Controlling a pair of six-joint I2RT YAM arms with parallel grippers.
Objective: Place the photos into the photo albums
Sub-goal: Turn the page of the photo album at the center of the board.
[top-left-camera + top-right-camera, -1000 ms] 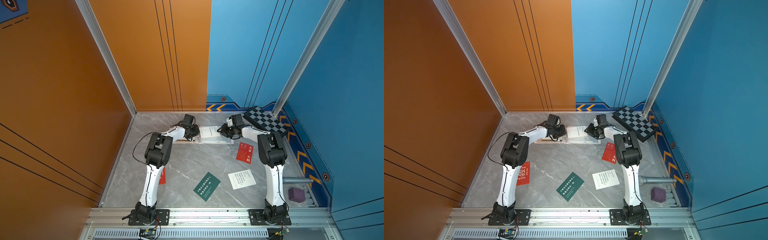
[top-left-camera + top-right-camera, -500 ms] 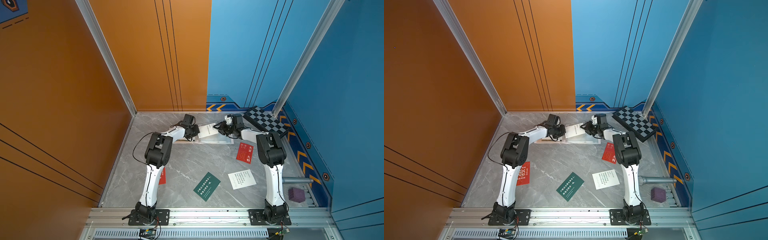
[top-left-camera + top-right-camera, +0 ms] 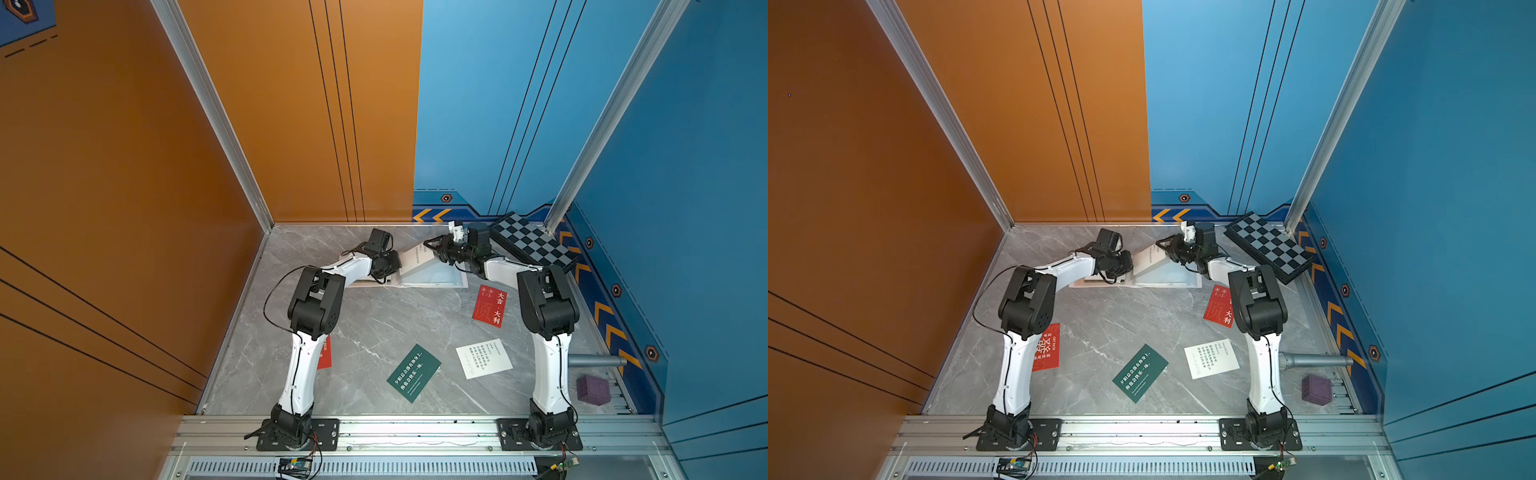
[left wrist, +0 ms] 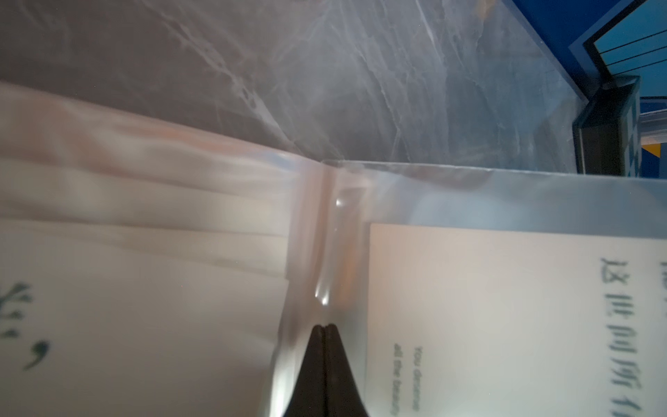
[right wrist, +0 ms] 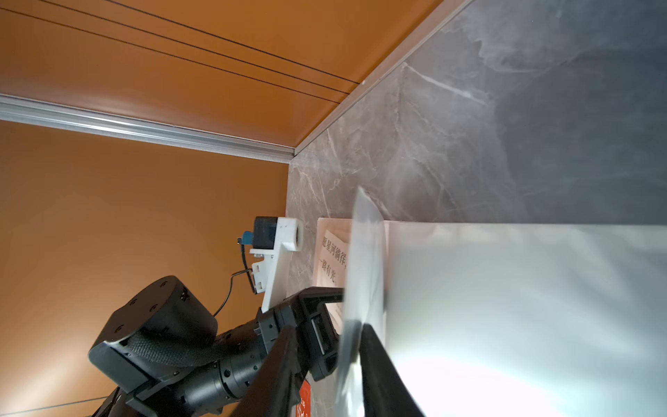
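Album [image 3: 434,277] lies open at 12 o'clock on the table [image 3: 374,332], between the two grippers. Left gripper [image 4: 325,328] has its tips together, at the gutter between the pages. Right gripper [image 5: 326,328] has its jaws apart. A clear sleeve [image 5: 362,274] stands up from the right page and runs between them, lying against one jaw (whether it is pinched cannot be told).

In both top views that tilted sleeve shows a white card [image 3: 415,257] inside it. A second white card [image 4: 144,325] sits in the left page.

Loose on the table are a red card [image 3: 489,305] at 3 o'clock, a third white card [image 3: 484,358] at 4, a green card [image 3: 413,372] at 6 and a second red card [image 3: 1047,347] at 8, partly under the left arm. A checkerboard [image 3: 532,245] lies at 1 o'clock.
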